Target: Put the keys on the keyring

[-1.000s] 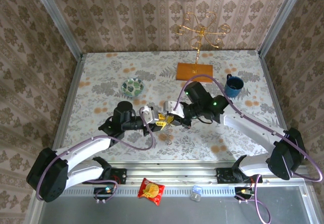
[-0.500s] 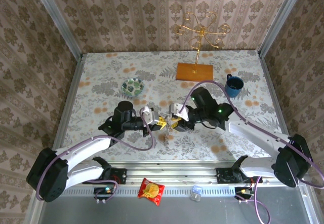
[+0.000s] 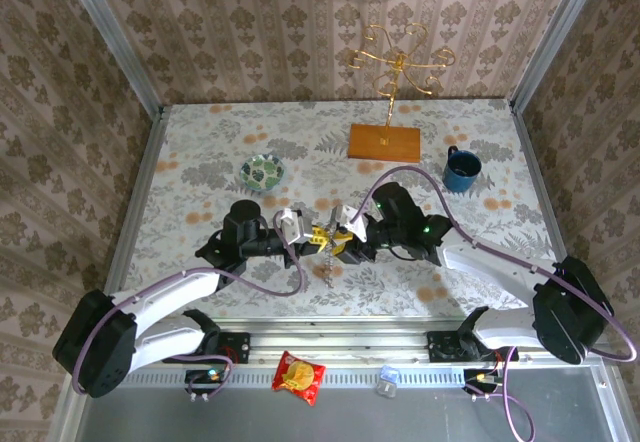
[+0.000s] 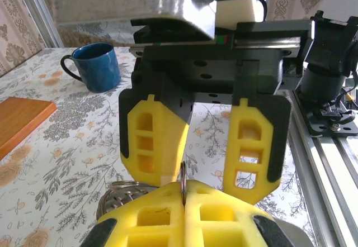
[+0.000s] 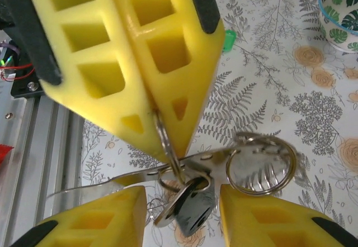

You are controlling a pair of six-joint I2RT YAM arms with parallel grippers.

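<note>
My left fingers [image 5: 140, 62]: pressed together, pinching a thin ring [image 5: 164, 138].
Keys [image 5: 187, 205]: hanging just under left fingers, long axis downward.
Keyring [image 5: 95, 185]: strap trailing sideways beneath left fingers.
My right fingers [image 5: 263, 216]: spread, straddling the Keys below left fingers; nearer for the next pinch.

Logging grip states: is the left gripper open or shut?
Shut: the left gripper fingers meet, pinching a thin metal ring between them.
</note>
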